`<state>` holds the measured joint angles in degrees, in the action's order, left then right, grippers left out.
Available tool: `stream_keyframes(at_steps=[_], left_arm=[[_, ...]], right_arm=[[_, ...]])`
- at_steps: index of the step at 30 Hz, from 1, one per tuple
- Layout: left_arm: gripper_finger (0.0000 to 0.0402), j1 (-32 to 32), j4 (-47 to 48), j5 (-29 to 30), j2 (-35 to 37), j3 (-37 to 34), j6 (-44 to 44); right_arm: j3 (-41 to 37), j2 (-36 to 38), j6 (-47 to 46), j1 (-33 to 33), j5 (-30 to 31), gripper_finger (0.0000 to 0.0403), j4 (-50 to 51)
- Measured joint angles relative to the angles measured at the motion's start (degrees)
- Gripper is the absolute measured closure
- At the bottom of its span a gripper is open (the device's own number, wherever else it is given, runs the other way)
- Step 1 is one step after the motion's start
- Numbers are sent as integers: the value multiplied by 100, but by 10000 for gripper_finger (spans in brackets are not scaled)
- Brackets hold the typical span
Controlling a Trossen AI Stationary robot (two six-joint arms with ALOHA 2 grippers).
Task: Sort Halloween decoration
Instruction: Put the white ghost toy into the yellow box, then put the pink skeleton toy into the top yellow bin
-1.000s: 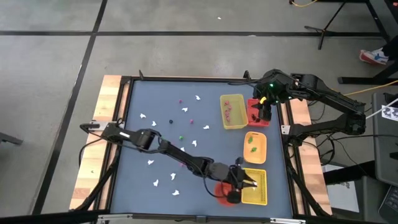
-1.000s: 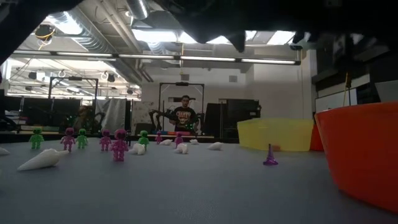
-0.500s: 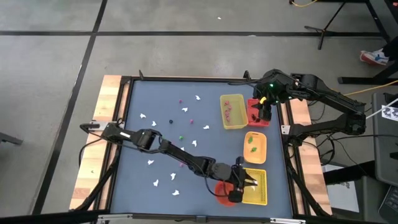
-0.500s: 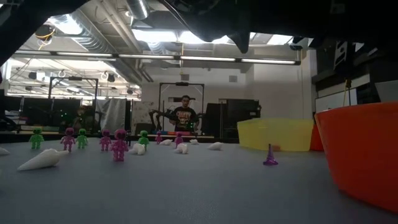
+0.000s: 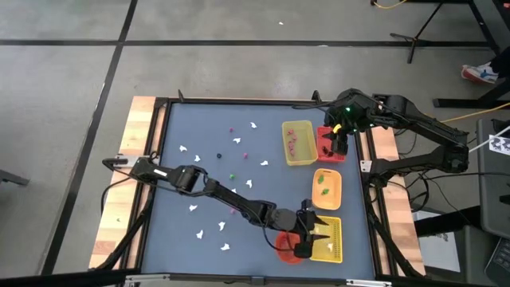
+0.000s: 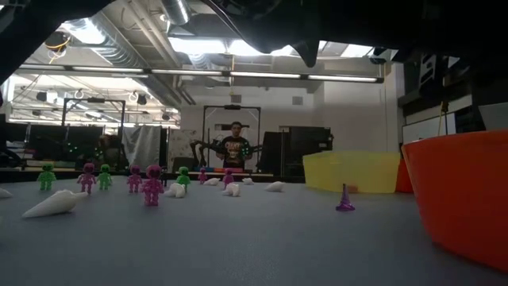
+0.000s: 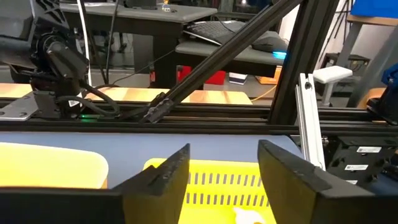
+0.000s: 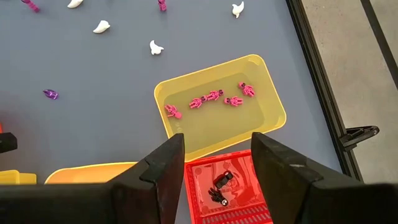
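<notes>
Inside the yellow tray (image 8: pixel 219 115), pink figures (image 8: pixel 211 97) lie lengthwise in a row

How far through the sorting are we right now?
Partly done: five pink figures lie in the yellow tray, dark bits in the red tray. In hand: the left gripper, fingers open, is over the slotted yellow tray; a white piece lies inside. Left: white ghosts and coloured figures scattered on the table.

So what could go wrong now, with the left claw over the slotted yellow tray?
The left claw is open above the slotted yellow tray, beside the red bowl; drawing back, the arm might knock the bowl. A white piece already lies in that tray. The right claw hangs open over the red tray and could bump its rim.
</notes>
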<state>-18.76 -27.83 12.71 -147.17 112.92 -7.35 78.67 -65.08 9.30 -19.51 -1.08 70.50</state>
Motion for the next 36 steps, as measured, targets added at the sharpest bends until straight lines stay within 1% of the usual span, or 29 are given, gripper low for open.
stream_keyframes(at_steps=[4,15,19,23,28,36], left_arm=[[220,0,0,-10,0,0,0],[222,0,0,4,8,0,0],[223,7,203,5,131,0,33],[223,45,1102,11,492,0,288],[223,93,2738,29,1210,2,391],[223,150,5039,135,2322,2,398]], right_arm=[[0,0,2,0,0,219,-2],[0,0,0,0,0,219,0],[0,0,2,0,0,219,4],[0,-1,1,0,0,219,13],[0,-2,2,0,0,219,11],[0,-4,2,2,-4,219,-11]])
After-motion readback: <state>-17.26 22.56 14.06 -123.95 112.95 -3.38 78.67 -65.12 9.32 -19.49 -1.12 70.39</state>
